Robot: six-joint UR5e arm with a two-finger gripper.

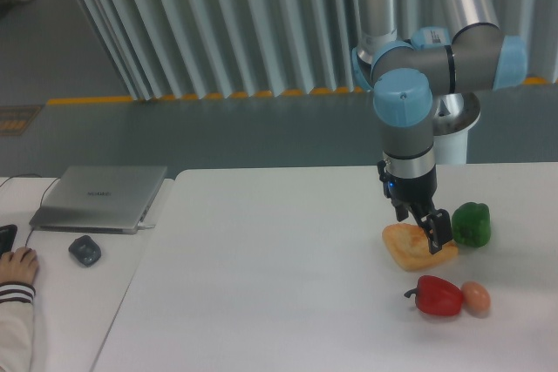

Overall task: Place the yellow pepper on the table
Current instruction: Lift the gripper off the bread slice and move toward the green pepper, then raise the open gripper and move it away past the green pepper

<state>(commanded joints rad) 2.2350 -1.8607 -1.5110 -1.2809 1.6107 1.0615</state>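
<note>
Your white table (279, 285) fills the foreground, and the bread pastry (410, 250) near its right side is the reference for everything else. The arm (404, 98) comes down from above the pastry, and its gripper (433, 234) sits well above the pastry's right edge. The dark fingers are parted and holding nothing. No clear yellow pepper shows; where it sits cannot be told. The grey laptop (100, 196) lies far left of the pastry on a separate desk (78, 320). The green pepper (472, 224) stands just right of the pastry. The red pepper (438, 295) lies in front of the pastry, touching the egg (476, 297).
</note>
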